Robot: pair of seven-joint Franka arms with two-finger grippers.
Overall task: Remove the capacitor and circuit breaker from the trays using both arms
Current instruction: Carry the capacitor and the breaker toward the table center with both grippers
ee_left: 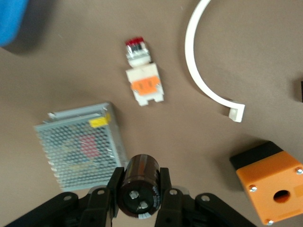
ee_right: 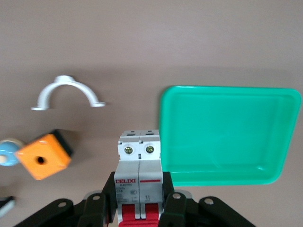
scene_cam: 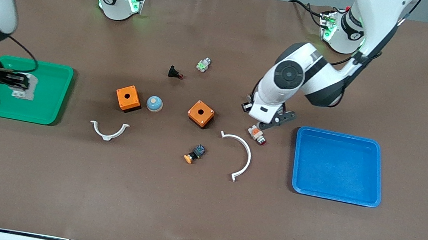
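Brown cloth covers the table (scene_cam: 200, 204). The left gripper (ee_left: 138, 196) has its fingers squeezed on the capacitor (ee_left: 138, 185) and holds it up over the cloth, beside the blue tray (scene_cam: 377, 171), not over it. Under it lie a red-tip button (ee_left: 144, 85) and a mesh box (ee_left: 78, 144). The right gripper (ee_right: 138, 208) has its fingers tight on the breaker (ee_right: 138, 177) and holds it up, over the green tray (ee_right: 227, 135) in the front view.

The capacitor is round and smooth, so it could slip or roll away when let go. It could also land on the button or the mesh box if it comes straight down. The breaker could fall back in the tray if let go too early.

From the front, the left arm (scene_cam: 303, 74) hides the capacitor and the mesh box. The breaker's red levers are partly hidden by the fingers.
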